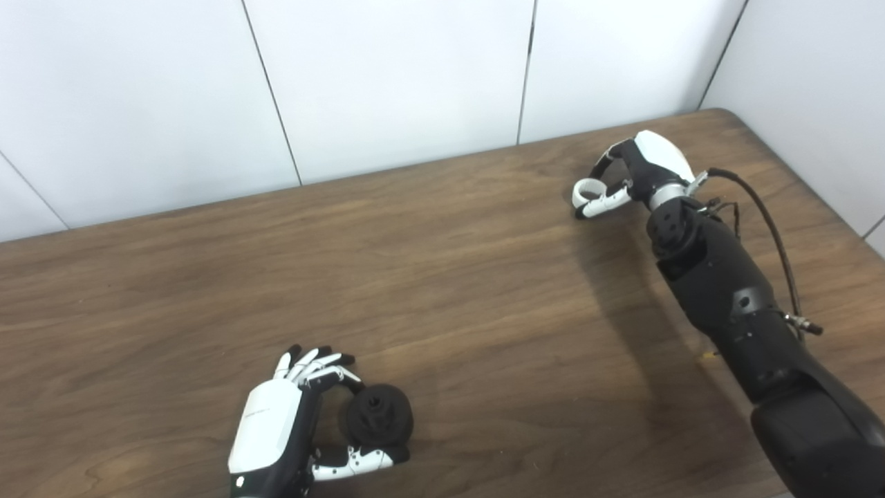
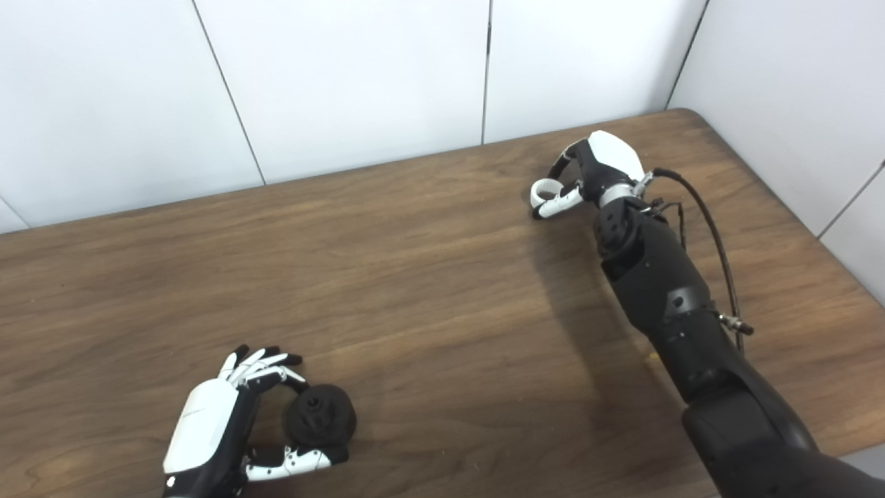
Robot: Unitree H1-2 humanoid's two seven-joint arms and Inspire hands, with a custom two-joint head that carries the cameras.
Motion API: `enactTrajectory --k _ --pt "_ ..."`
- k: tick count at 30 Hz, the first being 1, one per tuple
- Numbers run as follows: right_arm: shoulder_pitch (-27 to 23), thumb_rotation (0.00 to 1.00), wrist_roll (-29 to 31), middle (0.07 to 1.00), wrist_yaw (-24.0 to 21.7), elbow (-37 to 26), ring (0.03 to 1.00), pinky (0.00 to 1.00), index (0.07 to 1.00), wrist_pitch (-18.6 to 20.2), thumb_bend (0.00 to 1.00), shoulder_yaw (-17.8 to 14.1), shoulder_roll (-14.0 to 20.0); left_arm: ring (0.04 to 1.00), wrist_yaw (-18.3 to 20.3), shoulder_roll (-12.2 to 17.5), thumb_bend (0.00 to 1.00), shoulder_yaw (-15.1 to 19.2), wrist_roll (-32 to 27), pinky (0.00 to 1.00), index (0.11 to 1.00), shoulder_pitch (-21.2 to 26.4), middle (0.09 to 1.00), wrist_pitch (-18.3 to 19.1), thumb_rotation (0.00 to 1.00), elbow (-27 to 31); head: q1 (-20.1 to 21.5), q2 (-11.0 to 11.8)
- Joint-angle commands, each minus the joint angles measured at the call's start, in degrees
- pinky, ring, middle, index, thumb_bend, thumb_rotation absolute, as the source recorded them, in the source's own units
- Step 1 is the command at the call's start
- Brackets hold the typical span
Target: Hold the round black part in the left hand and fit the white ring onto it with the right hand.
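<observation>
On the brown wooden table (image 1: 442, 277), near its front edge, the left hand (image 1: 290, 422) curls its fingers and thumb around the round black part (image 1: 379, 415) and holds it. Well apart, near the far right corner, the right hand (image 1: 636, 173) pinches the small white plastic ring (image 1: 588, 188) between thumb and fingers.

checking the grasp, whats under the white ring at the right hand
The white ring sits at the right hand, with a white finger crossing just beneath it. Below that is the bare wooden table. Whether the ring touches the table is hidden by the fingers.
</observation>
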State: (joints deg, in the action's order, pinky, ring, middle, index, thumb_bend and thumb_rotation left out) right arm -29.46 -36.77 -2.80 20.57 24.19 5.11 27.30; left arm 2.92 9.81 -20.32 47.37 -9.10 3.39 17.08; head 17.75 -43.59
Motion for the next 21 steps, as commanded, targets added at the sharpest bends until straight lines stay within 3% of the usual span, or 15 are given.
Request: enactTrajectory --k 1,13,21 --pt "-1.4 0.13 -0.2 0.853 1.1 -0.5 0.992 1.00 0.486 -1.2 0.52 0.2 2.1 0.875 1.7 0.4 0.52 -0.5 0.6 1.00 0.485 -1.2 0.781 0.5 0.05 0.7 0.0 -0.1" --pt "-0.6 0.13 0.6 0.867 1.4 -0.4 0.991 1.00 0.487 -1.2 0.52 1.3 3.2 0.881 1.5 -0.1 0.52 -0.9 0.9 1.00 0.485 -0.7 0.783 0.7 0.05 0.2 -0.4 0.3" --pt "1.6 0.13 1.3 0.856 -1.5 -10.2 0.975 1.00 0.487 -3.6 0.52 2.2 4.7 0.881 1.5 -1.1 0.52 -1.6 2.2 1.00 0.484 -0.4 0.783 1.1 0.05 -0.2 -2.2 0.3"
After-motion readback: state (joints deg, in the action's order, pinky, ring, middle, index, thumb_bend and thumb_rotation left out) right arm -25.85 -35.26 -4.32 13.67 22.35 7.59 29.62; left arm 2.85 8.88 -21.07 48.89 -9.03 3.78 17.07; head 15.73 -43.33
